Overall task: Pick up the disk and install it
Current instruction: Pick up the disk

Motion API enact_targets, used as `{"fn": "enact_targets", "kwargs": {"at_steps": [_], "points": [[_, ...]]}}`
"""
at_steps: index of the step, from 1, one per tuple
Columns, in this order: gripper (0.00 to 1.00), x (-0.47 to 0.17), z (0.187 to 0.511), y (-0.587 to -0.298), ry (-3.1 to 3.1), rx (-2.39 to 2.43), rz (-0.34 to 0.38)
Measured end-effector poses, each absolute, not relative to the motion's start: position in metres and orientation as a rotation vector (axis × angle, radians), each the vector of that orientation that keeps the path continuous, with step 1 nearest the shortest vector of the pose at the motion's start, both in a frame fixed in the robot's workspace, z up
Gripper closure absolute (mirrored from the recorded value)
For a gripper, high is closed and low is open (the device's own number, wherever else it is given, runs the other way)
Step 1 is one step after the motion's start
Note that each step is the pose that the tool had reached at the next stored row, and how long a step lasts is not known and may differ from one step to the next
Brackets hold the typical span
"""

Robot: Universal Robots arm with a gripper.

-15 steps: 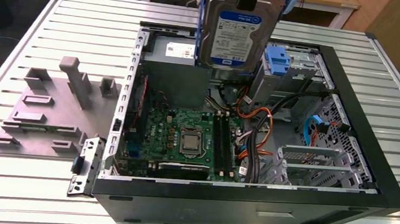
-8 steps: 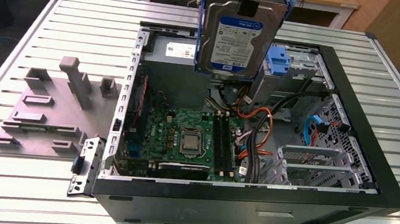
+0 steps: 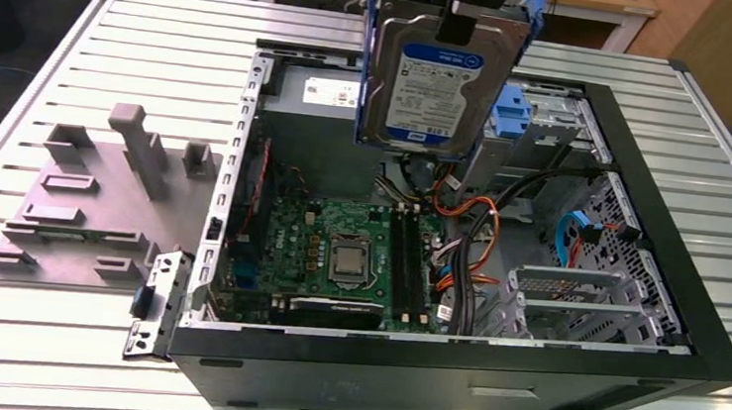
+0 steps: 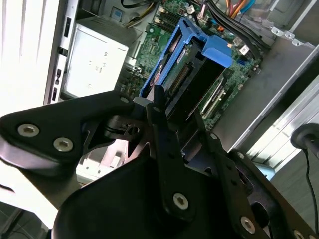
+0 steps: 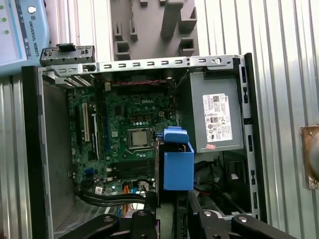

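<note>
Step 1 of 2 done (pickup), install left: gripper (image 4: 177,113) clamped on the disk (image 3: 437,77) by its blue bracket (image 5: 178,164), hanging upright above open computer case (image 3: 459,360), over motherboard (image 3: 335,252), not yet seated.

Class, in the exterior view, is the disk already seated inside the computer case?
No, the disk hangs upright in the gripper, held above the open computer case.

The tool (image 4: 177,112) is made of matte black linked bars (image 4: 164,149), and round silver screws (image 4: 179,200) are set into their joints.
</note>
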State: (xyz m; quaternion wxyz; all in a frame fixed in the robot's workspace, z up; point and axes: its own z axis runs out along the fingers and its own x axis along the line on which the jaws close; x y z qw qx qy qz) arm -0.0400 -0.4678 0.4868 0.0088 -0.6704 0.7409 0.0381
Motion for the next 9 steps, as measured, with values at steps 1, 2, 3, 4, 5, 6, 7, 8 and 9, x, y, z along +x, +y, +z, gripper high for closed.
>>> {"fn": "enact_targets", "kwargs": {"at_steps": [1, 2, 3, 4, 5, 6, 7, 8, 9], "points": [[0.65, -0.040, 0.487, -0.470, 2.318, -2.092, 0.119], [0.65, -0.040, 0.487, -0.472, 2.320, -2.088, 0.119], [0.65, -0.040, 0.486, -0.474, 2.323, -2.085, 0.119], [0.65, -0.040, 0.486, -0.476, 2.325, -2.082, 0.119], [0.65, -0.040, 0.486, -0.478, 2.328, -2.079, 0.119], [0.65, -0.040, 0.486, -0.480, 2.331, -2.076, 0.119], [0.65, -0.040, 0.486, -0.482, 2.333, -2.073, 0.119], [0.65, -0.040, 0.486, -0.485, 2.336, -2.070, 0.118], [0.65, -0.040, 0.486, -0.487, 2.338, -2.067, 0.119]]}}
